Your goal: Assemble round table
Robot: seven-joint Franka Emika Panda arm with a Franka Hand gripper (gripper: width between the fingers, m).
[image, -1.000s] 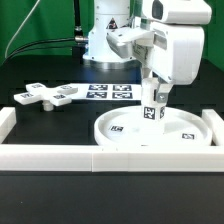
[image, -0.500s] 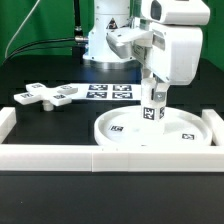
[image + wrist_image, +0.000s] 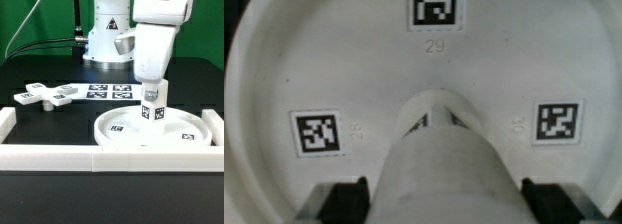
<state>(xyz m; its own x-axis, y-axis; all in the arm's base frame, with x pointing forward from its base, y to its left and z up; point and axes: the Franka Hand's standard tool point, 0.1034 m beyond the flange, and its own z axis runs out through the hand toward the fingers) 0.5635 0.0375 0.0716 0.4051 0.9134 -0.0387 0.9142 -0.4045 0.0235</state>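
The short thick cylinder [image 3: 153,109] is seen standing upright on the middle of the large round disc [image 3: 200,124], with its long axis vertical. The gripper [image 3: 152,92] is placed straight above it and points down along that same axis. The cylinder's upper end is taken between the fingers. In the wrist view the cylinder [image 3: 441,140] is flanked by a dark pad on each side [image 3: 345,196], and both pads are seen against its wall with no clear gap. The jaws are therefore judged to be closed on the cylinder, only as wide as its body. Its foot is seen to meet the disc floor [image 3: 322,60] near the centre, between two tags.

The key relation is read as coaxial: tool over part, and part over the disc's centre. A twist or push along the vertical axis is judged likely for the coming move. Whether the foot is seated or threaded cannot be told.

The cross-shaped piece [image 3: 45,96] is left well apart on the table, toward the exterior view's left, beside the marker board [image 3: 110,92]. The disc is set against the border blocks [image 3: 50,154].
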